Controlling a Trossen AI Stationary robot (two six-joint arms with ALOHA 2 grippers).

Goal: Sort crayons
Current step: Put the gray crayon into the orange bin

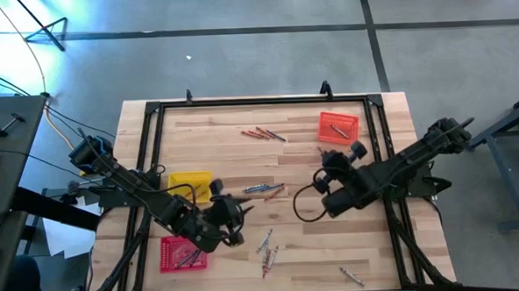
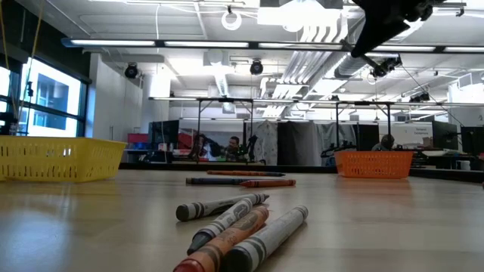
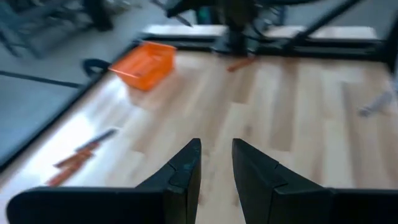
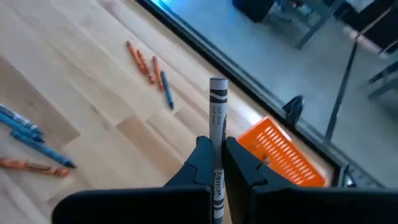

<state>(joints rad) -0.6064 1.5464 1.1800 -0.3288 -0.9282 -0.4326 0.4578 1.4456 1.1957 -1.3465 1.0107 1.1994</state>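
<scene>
Smooth pale wood table (image 1: pixel 296 175)

The table (image 1: pixel 242 155) is pale striped wood with a black frame. At its 2 o'clock sits an orange mesh tray (image 1: pixel 338 127), at 9 o'clock a yellow tray (image 1: pixel 191 185), at 7 o'clock a red tray (image 1: pixel 182 253). Orange and blue crayons (image 4: pixel 151 71) lie loose. The right gripper (image 4: pixel 218 152) is dark; its grey crayon (image 4: pixel 217 118) carries black bands and lettering.
</scene>
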